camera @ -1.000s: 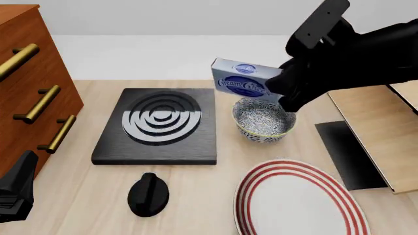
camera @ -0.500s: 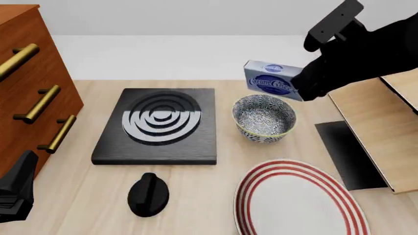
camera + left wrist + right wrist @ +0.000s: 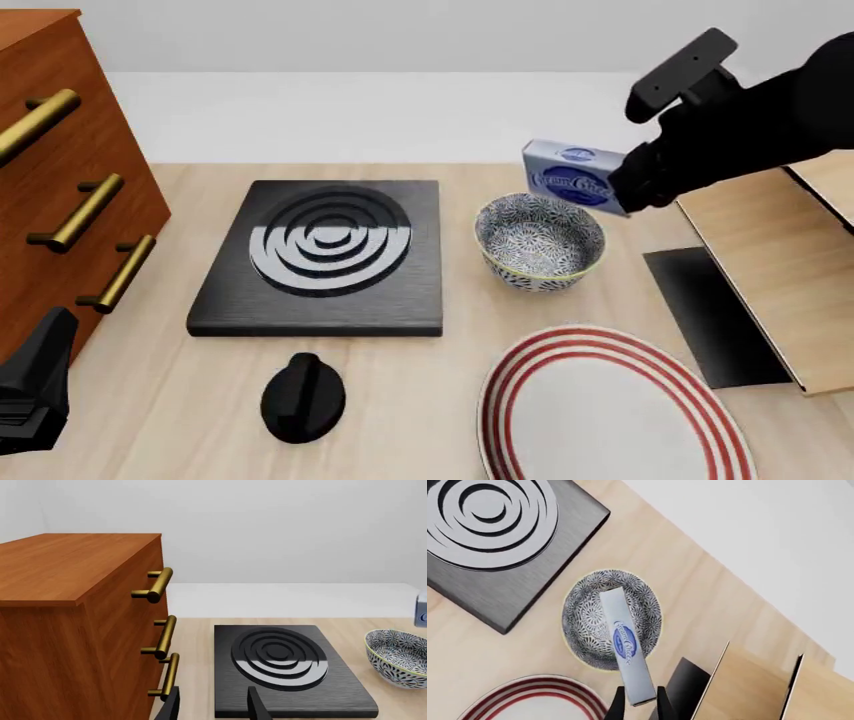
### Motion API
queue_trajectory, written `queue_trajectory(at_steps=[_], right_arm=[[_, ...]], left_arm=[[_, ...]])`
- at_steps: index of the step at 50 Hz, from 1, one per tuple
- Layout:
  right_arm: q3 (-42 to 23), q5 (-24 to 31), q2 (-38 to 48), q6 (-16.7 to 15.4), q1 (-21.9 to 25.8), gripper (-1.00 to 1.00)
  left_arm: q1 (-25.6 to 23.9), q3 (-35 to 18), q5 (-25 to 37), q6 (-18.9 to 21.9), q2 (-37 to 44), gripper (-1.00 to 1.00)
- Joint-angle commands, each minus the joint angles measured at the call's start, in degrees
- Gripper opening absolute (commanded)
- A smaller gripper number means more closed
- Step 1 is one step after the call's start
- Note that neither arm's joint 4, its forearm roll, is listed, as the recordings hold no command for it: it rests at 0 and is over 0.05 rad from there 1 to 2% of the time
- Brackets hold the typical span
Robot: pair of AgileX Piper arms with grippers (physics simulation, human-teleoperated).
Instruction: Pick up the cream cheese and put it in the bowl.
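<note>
The cream cheese (image 3: 571, 178), a light blue box with a dark blue oval logo, hangs in the air over the far right rim of the speckled bowl (image 3: 539, 243). My right gripper (image 3: 619, 189) is shut on the box's right end. In the right wrist view the cream cheese (image 3: 624, 646) shows edge-on between the fingers of the right gripper (image 3: 638, 706), with the bowl (image 3: 579, 616) below it. My left gripper (image 3: 32, 392) rests low at the near left, and in its own view the left gripper (image 3: 212, 710) is open with nothing in it.
A black stove plate (image 3: 324, 252) with silver rings lies left of the bowl, with a black knob (image 3: 302, 397) in front of it. A red-striped white plate (image 3: 607, 410) sits near right. A wooden drawer cabinet (image 3: 54, 170) stands left, and a wooden rack (image 3: 767, 270) right.
The right gripper has carried the cream cheese to the right and slightly lower, from above the bowl's left side to its far right rim. The left arm has not moved.
</note>
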Motion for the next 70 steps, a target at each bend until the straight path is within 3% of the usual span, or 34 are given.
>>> queue_trajectory(at_steps=[1,70], right_arm=[[0.99,-2.65,1.96,1.09,-0.41,-1.0],[6.84,-13.33,9.95,4.07,1.1,-1.0]], left_arm=[[0.0,0.0,0.0,0.0,0.0,1.0],[0.0,0.0,0.0,0.0,0.0,1.0]])
